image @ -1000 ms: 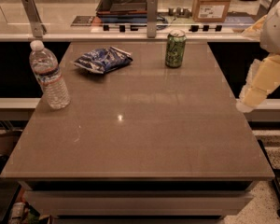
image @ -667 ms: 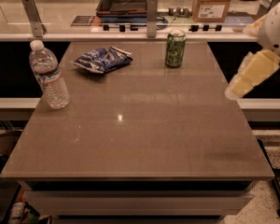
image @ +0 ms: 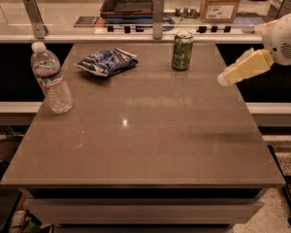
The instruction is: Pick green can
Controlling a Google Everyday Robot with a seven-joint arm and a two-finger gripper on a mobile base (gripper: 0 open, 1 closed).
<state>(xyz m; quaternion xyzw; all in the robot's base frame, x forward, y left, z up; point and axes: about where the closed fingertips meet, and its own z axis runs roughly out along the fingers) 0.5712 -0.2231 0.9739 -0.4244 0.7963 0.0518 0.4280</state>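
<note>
Because the small green cylindrical drink can (image: 182, 51) with its silver top is thin-walled metal, it should handle as a stiff but dentable thing. It will be light if empty and noticeably heavier if full (nothing visible says which), and its printed side is smooth enough to slip in a loose hold. It stands upright near the far edge of the brown-grey square table (image: 150, 130), a little right of centre, with free space all round it. A crumpled blue snack bag (image: 107, 62) lies to its left, apart from it. A clear plastic water bottle (image: 51, 79) with a white cap stands well away by the table's left edge; neither crowds the can.

The robot's pale yellowish gripper (image: 226, 77) hangs in the air over the table's right edge, to the right of the can and nearer the camera, well apart from it and holding nothing. It is spread fully open.

The best hold, I judge, is across the cylinder's straight wall at about mid-height, from the side, with the gripper level and square to the can's axis. Taking it near the tapered rim risks a slide off; taking it low risks a tip. Pressure should be firm yet moderate, as the wall will buckle under a hard squeeze, and a nudge before closing could topple it.
</note>
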